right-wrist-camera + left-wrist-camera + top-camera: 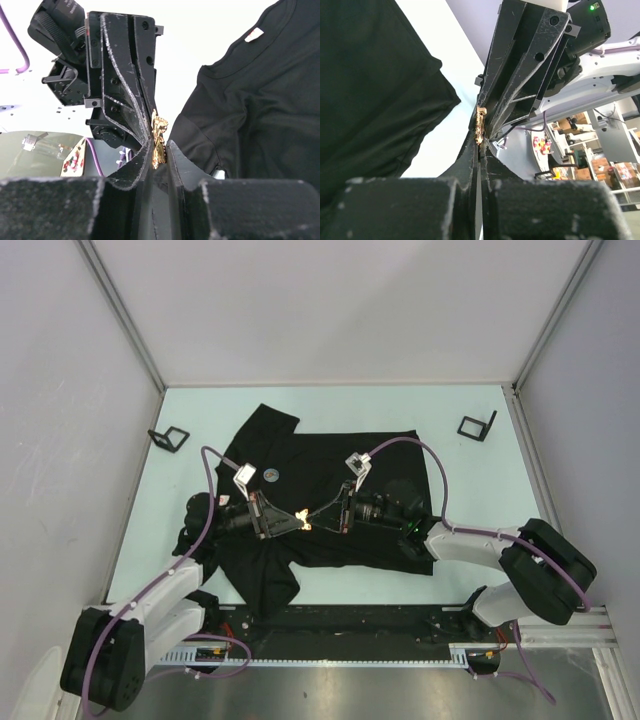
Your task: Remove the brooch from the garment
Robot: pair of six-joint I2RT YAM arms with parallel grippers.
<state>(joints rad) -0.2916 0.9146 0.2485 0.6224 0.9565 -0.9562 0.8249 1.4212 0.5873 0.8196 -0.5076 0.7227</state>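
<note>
The black T-shirt (340, 495) lies spread on the pale table. A small gold brooch (303, 520) hangs between both grippers, raised above the shirt's near part. My left gripper (296, 524) comes in from the left and my right gripper (315, 518) from the right, tip to tip. In the left wrist view the left gripper (481, 146) is shut with the brooch (480, 125) at its tips. In the right wrist view the right gripper (161, 151) pinches the brooch (159, 140). Whether cloth is still caught on the brooch I cannot tell.
Two small black wire stands sit on the table, one far left (168, 438) and one far right (477, 426). A small pale label (272, 476) shows on the shirt. Grey walls enclose the table (480, 490) on three sides.
</note>
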